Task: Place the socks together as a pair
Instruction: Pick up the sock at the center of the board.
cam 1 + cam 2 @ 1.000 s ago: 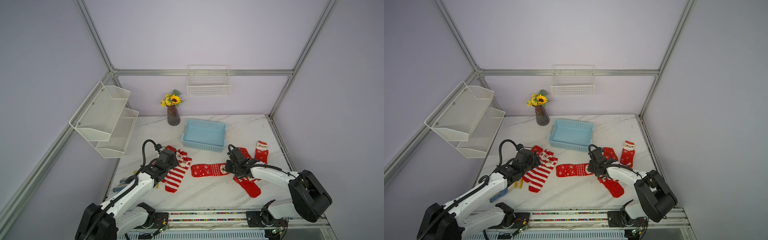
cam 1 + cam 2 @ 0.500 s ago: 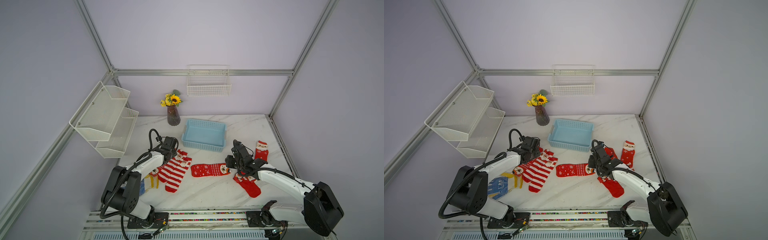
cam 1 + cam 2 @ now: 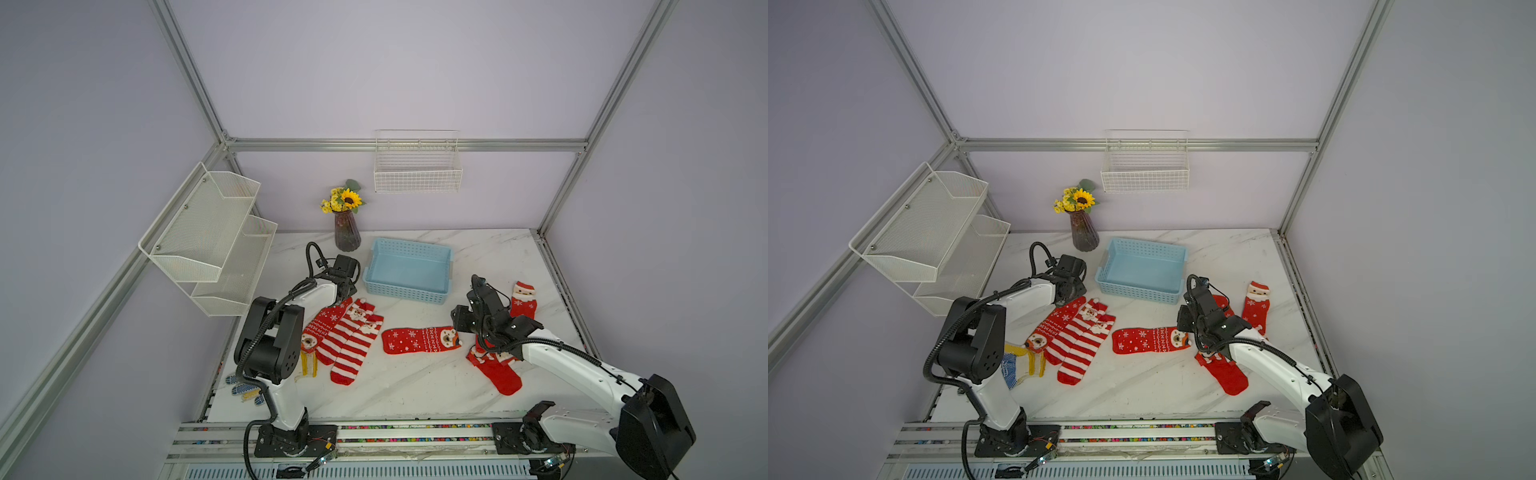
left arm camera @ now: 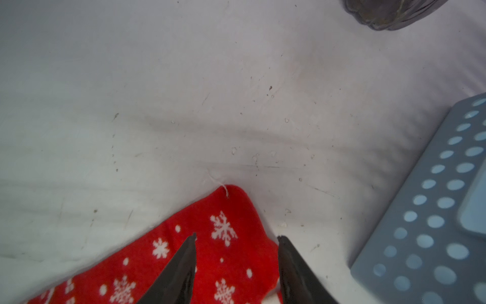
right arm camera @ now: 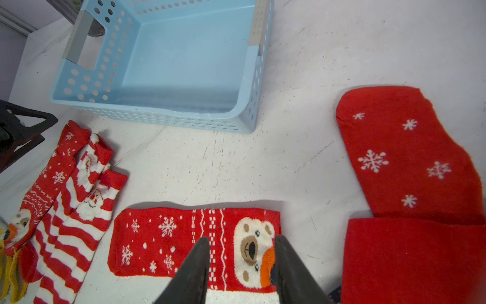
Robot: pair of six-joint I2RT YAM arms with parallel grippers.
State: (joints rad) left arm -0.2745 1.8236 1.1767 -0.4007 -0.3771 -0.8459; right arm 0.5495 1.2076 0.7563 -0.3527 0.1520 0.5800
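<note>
Several red Christmas socks lie flat on the white table. At the left, a snowflake sock with a bear cuff [image 3: 326, 326] lies beside two striped Santa socks [image 3: 353, 345]. My left gripper [image 4: 236, 237] hovers open over that snowflake sock's toe [image 4: 223, 229], jaws apart and astride it. A second bear-cuffed snowflake sock [image 3: 419, 340] lies in the middle. My right gripper [image 5: 242, 238] is open over its bear cuff [image 5: 252, 247]. A Santa sock [image 3: 523, 301] lies at the right. More red socks [image 3: 496, 372] lie partly hidden under my right arm.
A light blue basket [image 3: 409, 272] stands behind the socks, close to my left gripper. A vase of sunflowers [image 3: 347, 232] is at the back. White mesh shelves [image 3: 212, 241] hang on the left wall, a wire basket [image 3: 417, 170] on the back wall. A yellow-cuffed glove [image 3: 1021, 365] lies front left.
My left gripper has moved from over the striped socks toward the back, to the toe of the left snowflake sock, uncovering the glove. My right arm has shifted slightly beside the bear cuff.
</note>
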